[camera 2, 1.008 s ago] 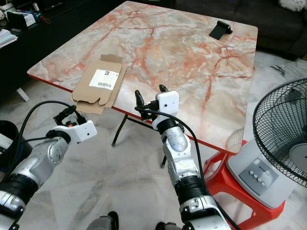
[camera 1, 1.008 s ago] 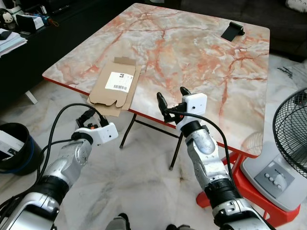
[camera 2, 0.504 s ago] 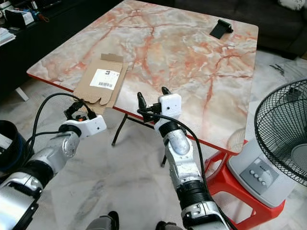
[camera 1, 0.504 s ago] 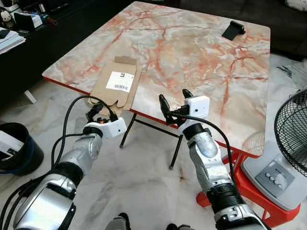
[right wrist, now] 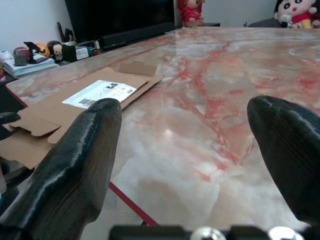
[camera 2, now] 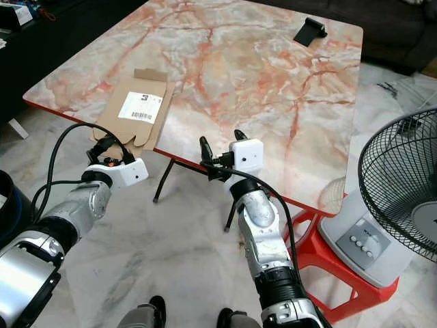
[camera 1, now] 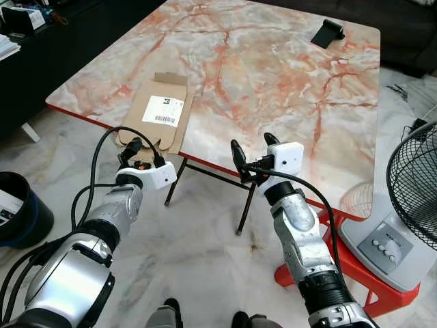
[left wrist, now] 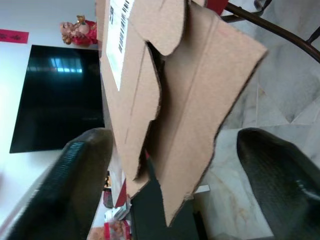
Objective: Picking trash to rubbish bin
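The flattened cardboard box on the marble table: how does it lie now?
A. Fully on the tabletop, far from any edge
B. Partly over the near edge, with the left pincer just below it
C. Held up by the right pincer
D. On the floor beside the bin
B: the flattened cardboard box overhangs the table edge, and the open left pincer sits at its overhanging end.

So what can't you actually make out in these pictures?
- Label on the flattened cardboard box: print too small to read, eye views.
- Rubbish bin: cut off by the left edge, left eye view.
- Fan: cut by the right edge.
- Black object on the table: too small to identify.
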Controlling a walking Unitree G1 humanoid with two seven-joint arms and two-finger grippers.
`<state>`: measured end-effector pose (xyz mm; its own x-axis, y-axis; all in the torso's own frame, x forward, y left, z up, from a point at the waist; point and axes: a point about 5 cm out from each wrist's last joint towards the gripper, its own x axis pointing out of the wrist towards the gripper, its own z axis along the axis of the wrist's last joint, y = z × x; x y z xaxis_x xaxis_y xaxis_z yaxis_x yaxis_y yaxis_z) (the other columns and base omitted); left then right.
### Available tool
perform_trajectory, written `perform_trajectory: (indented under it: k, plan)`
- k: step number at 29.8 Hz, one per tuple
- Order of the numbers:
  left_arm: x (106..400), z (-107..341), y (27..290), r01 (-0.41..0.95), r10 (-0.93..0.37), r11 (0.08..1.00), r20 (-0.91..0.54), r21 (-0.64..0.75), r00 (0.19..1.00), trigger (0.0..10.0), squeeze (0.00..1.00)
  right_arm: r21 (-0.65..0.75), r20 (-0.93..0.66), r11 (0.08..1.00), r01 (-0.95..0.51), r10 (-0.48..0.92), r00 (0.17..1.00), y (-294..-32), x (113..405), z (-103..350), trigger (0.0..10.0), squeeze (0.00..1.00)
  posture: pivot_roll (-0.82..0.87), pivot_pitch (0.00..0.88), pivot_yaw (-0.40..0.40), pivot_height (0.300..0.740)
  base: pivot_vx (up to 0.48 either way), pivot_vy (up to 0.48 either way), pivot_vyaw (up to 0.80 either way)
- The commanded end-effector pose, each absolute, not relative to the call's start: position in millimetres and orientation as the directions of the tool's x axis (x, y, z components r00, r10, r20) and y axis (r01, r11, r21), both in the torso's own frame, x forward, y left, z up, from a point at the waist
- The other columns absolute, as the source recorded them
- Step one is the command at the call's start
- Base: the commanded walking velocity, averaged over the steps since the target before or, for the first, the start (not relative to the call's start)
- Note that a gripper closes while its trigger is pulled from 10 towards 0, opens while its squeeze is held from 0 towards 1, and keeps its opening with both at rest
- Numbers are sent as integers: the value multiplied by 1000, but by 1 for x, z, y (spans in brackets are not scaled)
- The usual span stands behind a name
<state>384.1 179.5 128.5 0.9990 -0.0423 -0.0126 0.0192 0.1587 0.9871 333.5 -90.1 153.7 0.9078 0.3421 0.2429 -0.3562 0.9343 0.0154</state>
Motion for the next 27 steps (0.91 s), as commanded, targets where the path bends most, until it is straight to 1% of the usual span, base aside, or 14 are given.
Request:
perform_trajectory:
  k: [1, 15, 27]
  plan:
    - [384, 128, 178, 22, -52, 153, -14, 988, 999, 0, 0, 18, 233, 935, -354, 341, 911, -90, 330, 152, 10000, 0, 43, 267, -53, 740, 0, 0, 0]
    - [384, 131, 183, -27, -36, 168, 33, 985, 999, 0, 0, 29, 213, 933, -357, 344, 915, -86, 327, 148, 10000, 0, 46, 266, -53, 740, 0, 0, 0]
    - [385, 139, 195, -72, -3, 169, 74, 983, 997, 0, 0, 34, 215, 935, -352, 337, 917, -84, 330, 150, 10000, 0, 59, 243, -44, 740, 0, 0, 0]
